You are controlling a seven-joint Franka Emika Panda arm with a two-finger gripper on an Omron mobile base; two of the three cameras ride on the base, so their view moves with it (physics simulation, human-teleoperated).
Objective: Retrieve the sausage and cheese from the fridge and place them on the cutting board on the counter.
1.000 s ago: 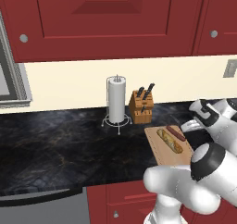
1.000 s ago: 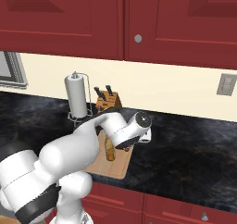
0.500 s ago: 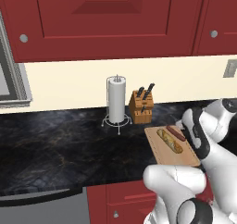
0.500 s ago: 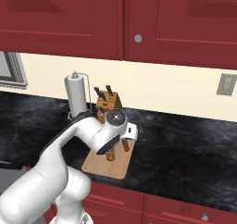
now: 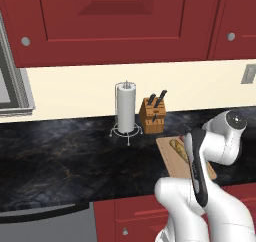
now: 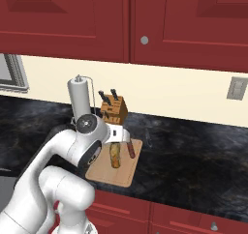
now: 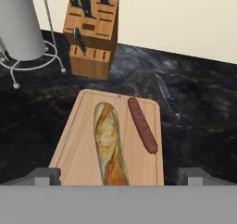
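Since a second ago your arm has shifted above the cutting board, and its flat tan wood shows. On it, left to right: a crusty golden baguette, then the sausage, a slim red-brown cylinder, apart. Your gripper hangs above with its jaws spread wide, empty. Behind stands a wooden knife block.

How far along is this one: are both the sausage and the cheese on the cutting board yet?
Partly done. The sausage lies on the cutting board, beside a long golden loaf that was not asked for. Nothing is in hand: the gripper hangs open above the board's near end, holding nothing. No cheese wedge shows on the board or on the counter around it, so the cheese looks still to be fetched.
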